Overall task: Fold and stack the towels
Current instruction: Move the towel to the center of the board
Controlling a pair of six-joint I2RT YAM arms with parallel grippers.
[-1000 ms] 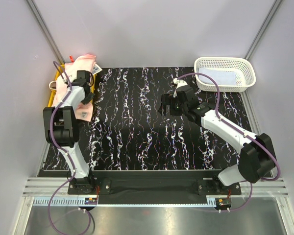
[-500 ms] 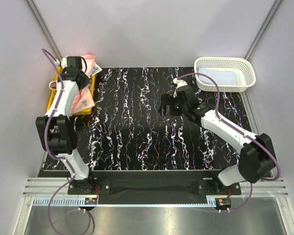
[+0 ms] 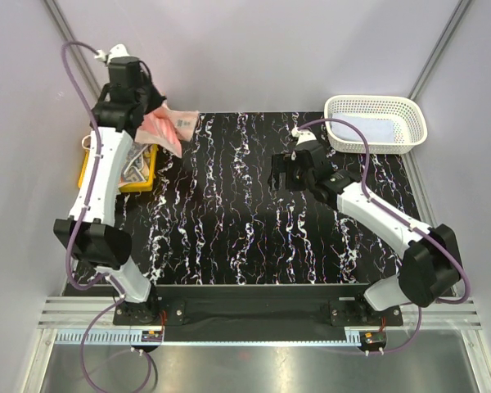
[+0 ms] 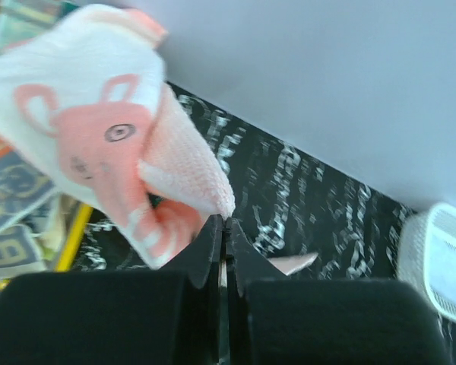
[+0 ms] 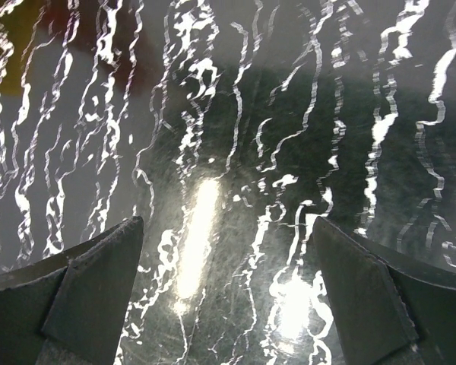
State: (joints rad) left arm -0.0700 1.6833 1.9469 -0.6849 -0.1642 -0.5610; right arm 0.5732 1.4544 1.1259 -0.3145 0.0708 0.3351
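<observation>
The left tool [image 3: 150, 121] is raised over the 10 o'clock corner of the tabletop [image 3: 229, 237], its jaws pressed together on one corner of a pink towel [image 3: 168, 128]. The towel hangs clear of the surface and trails from the grip toward 3 o'clock, over the far-left edge of the black marbled top. In the left wrist view the cloth bunches up and to the left of the fingertips [image 4: 213, 242]; its face is white with a pink cartoon animal printed on it, and its underside is a plain salmon weave.

Below the raised arm, at about 9 o'clock, the yellow tray [image 3: 84, 168] sits at the tabletop's left edge. It holds more cloth, among it a lettered towel [image 4: 7, 201] with large block characters, lying crumpled rather than folded.

The right tool [image 3: 285, 173] hovers just past the middle of the tabletop, toward 1 o'clock, with its jaws spread wide and nothing between them. The right wrist view shows only bare marbled surface and a glare patch between the two dark fingers [image 5: 91, 285].

At 2 o'clock the white lattice basket [image 3: 376, 101] stands at the far-right corner, well apart from both tools. A pale blue towel [image 3: 373, 129] lies flat inside it
</observation>
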